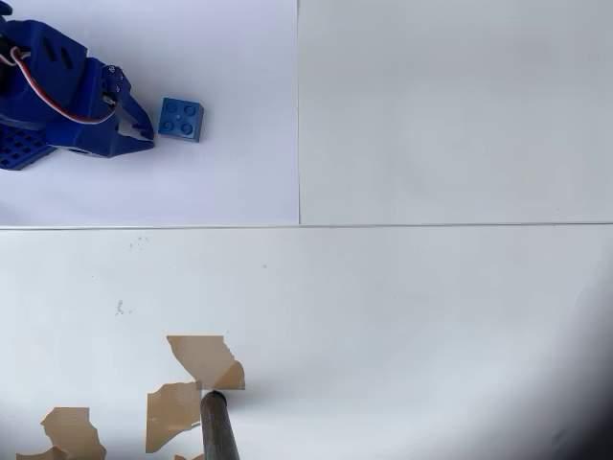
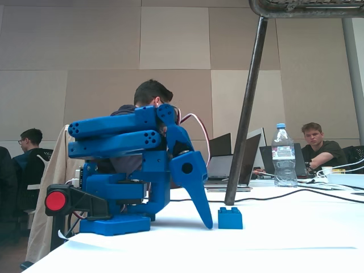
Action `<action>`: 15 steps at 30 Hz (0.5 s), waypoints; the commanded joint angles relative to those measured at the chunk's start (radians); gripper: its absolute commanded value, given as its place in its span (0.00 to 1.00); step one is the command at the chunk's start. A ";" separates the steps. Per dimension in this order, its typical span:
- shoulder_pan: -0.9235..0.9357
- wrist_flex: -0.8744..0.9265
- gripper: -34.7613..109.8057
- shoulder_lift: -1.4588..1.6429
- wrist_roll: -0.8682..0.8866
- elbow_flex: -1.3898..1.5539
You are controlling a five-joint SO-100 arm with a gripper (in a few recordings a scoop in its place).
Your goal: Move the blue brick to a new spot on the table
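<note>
blue brick [image 1: 180, 120] on table [image 1: 431, 307], hand [image 1: 146, 131] beside

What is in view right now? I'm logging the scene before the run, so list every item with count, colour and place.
blue brick: one, medium blue, on the white paper sheet just right of the fingertips in the overhead view, not held.
table: one, white, with seam lines.
tape patches: several, brown, torn, near the bottom left in the overhead view.
water bottle: one, clear, behind on the right in the fixed view.
laptops: at least two, dark, behind.
people: three, seated behind.
gripper: one, dark blue, beside the brick.
</note>
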 commanded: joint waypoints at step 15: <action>-0.071 -0.175 0.41 -0.678 0.071 -0.594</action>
